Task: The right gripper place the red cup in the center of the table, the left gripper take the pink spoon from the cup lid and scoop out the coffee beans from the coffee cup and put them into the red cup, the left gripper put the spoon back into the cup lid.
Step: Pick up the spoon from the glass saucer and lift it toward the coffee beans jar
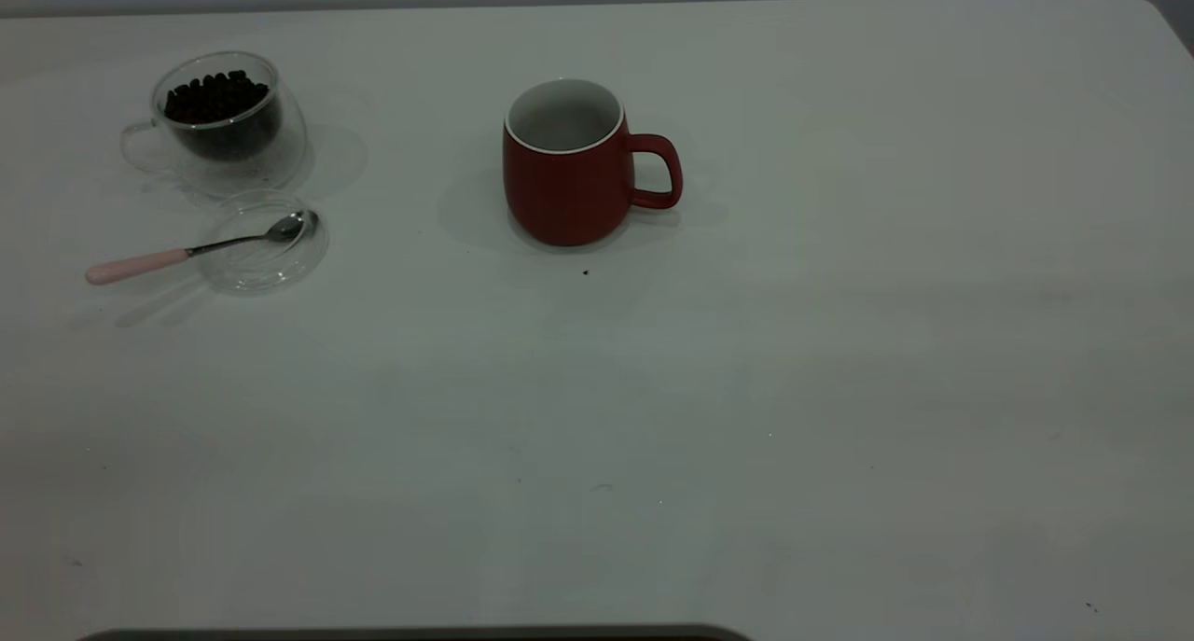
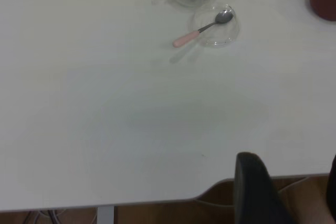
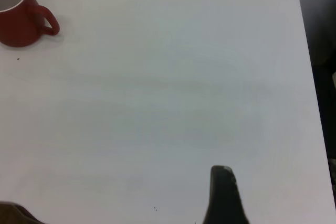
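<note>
The red cup [image 1: 566, 170] stands upright and empty near the middle of the table [image 1: 746, 389], towards the back, handle to the right. It also shows in the right wrist view [image 3: 18, 19]. The coffee cup [image 1: 224, 118] holds the coffee beans [image 1: 216, 95] at the back left. The cup lid [image 1: 266, 244] lies just in front of it. The pink spoon [image 1: 140, 265] rests with its bowl in the lid and its handle out to the left. My left gripper [image 2: 292, 182] is open and empty over the front edge, far from the spoon [image 2: 186, 39]. My right gripper [image 3: 281, 192] is open and empty, far from the red cup.
A small dark speck [image 1: 585, 271] lies in front of the red cup. The table's front edge and a corner show in the left wrist view [image 2: 157, 203]. Neither arm shows in the exterior view.
</note>
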